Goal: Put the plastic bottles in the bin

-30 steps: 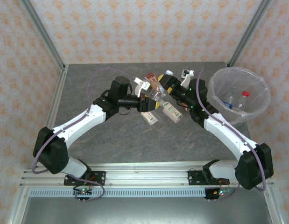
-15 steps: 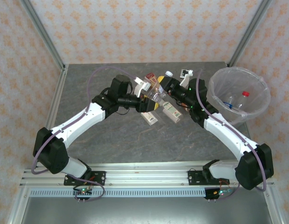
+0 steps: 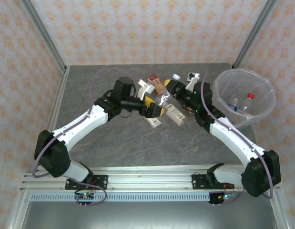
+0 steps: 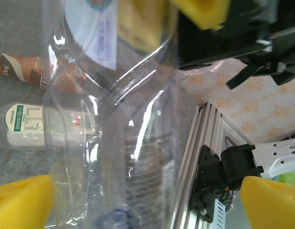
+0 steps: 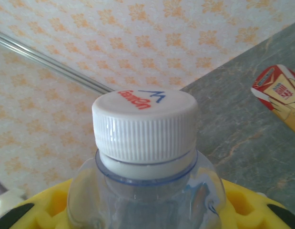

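Orange flowery walls (image 3: 137, 28) are standing round a grey table (image 3: 114, 138), and I am looking at one clear bottle (image 3: 164, 97) being held up over the middle of it, between the two arms. It is lying slanted, its long side running from near-left to far-right. Its white cap (image 5: 143, 124) is pointing far-right, toward the round bin (image 3: 242, 70) well off to the right. The right gripper (image 3: 171, 87) is squeezing the bottle just under the cap. The left gripper (image 4: 147, 202) is gaping wide, its yellow pads (image 4: 23, 200) sitting far apart on either side of the bottle's lower end. Two bottles (image 3: 249, 98) are lying in the bin, and other bottles (image 3: 175, 114) are lying on the table below.
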{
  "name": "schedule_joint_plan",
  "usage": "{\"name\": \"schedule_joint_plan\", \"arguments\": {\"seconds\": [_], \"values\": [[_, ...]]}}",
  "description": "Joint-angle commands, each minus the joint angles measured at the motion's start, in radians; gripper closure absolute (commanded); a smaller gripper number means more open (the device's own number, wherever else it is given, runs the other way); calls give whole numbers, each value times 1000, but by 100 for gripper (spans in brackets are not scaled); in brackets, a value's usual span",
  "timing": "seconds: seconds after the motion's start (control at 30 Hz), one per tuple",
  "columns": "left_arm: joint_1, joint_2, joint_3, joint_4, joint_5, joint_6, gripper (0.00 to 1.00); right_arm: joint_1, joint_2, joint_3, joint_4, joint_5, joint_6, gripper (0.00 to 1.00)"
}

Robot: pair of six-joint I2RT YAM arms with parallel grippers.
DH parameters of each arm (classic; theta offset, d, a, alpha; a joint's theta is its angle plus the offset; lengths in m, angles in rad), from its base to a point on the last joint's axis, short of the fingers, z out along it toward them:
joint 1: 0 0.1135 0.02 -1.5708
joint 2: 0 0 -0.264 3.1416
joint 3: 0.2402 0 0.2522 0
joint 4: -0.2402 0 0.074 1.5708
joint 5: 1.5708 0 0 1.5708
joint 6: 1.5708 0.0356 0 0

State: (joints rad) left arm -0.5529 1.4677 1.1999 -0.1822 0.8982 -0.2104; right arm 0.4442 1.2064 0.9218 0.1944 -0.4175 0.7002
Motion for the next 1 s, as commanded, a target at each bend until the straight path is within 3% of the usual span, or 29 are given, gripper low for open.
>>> {"name": "schedule_joint_plan", "arguments": {"seconds": [0.0, 0.23, 0.47, 0.63, 0.97], "values": [[-1, -79, -26, 68, -3, -3, 0, -1, -48, 30, -68, 44, -79, 68], [20, -154, -99, 161, -157, -78, 0, -1, -67, 105, -221, 119, -212, 68], [22, -260, -202, 197, -604, -142, 0, -2, -99, 176, -339, 220, -336, 67], [27, -291, -257, 203, -804, -184, 0, -2, -113, 210, -384, 274, -383, 67], [34, -279, -298, 170, -1022, -261, 0, -1, -144, 282, -463, 389, -426, 71]]}}
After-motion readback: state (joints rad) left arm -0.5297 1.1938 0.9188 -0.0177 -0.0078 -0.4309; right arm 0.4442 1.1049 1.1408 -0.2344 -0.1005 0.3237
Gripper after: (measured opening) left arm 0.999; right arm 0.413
